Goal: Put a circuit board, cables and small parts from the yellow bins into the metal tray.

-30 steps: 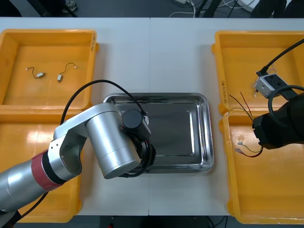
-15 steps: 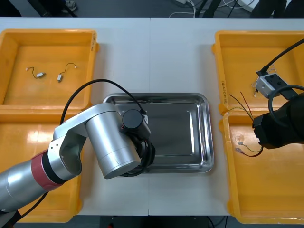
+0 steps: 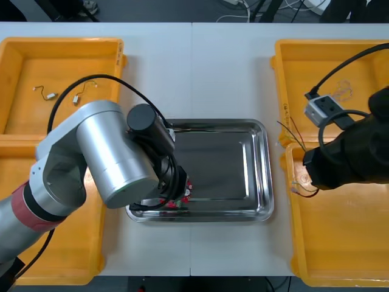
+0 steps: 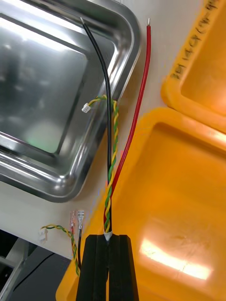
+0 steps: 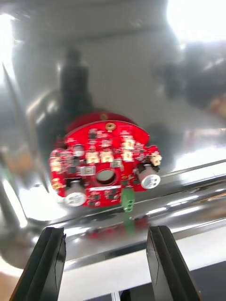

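Shifted since before, left gripper [image 5: 106, 230] holds jaws apart; right gripper [image 4: 108, 236] clamps cables [image 4: 111, 155] lengthwise toward tray [image 4: 47, 94]

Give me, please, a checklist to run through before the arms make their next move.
1. Board lies inside the tray, by its near rim: ok.
2. Left gripper open, apart from the board: ok.
3. Right gripper shut on the cables: ok.
4. Cables inside the tray: not ok; they run above the table between tray and near right bin, some tips over the tray.
5. Bare floor in the tray's middle and right for the cables: ok.
6. Cable tail beside the right gripper free of snags: cannot tell.
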Robot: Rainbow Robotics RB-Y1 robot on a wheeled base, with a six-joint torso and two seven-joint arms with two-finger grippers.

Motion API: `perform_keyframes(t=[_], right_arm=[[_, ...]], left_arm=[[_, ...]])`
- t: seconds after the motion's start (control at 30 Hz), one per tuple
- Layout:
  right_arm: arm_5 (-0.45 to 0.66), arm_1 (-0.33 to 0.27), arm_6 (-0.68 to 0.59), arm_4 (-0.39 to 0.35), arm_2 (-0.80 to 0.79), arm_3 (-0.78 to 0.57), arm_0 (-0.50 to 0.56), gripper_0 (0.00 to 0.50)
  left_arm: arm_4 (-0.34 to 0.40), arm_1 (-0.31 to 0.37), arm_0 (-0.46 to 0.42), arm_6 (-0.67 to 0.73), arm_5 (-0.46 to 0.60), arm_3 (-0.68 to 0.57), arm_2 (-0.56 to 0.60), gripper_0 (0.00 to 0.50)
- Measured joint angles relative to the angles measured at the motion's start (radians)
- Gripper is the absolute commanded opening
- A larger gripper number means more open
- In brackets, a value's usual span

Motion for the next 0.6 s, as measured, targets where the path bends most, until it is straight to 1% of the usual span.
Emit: perform_keyframes(t=[0.1,0.33,0.43,0.6], right_arm=[[0.000,0.029,0.000,0.034,0.069,0.001,-0.036,0.000],[0.000,0.092,0.000,0.058,0.176,0.018,-0.082,0.000],[0.000,0.102,0.004,0.080,0.219,0.019,-0.088,0.000],[0.000,0.106,0.057,0.110,0.284,0.020,-0.093,0.000]], left_arm=[[0.026,0.016,0.000,0.000,0.031,-0.020,0.044,0.500],[0.107,0.061,0.000,0.000,0.074,-0.038,0.172,0.500],[0.129,0.082,0.000,-0.002,0.101,-0.040,0.232,0.500],[0.150,0.120,0.000,-0.007,0.122,-0.040,0.301,0.500]])
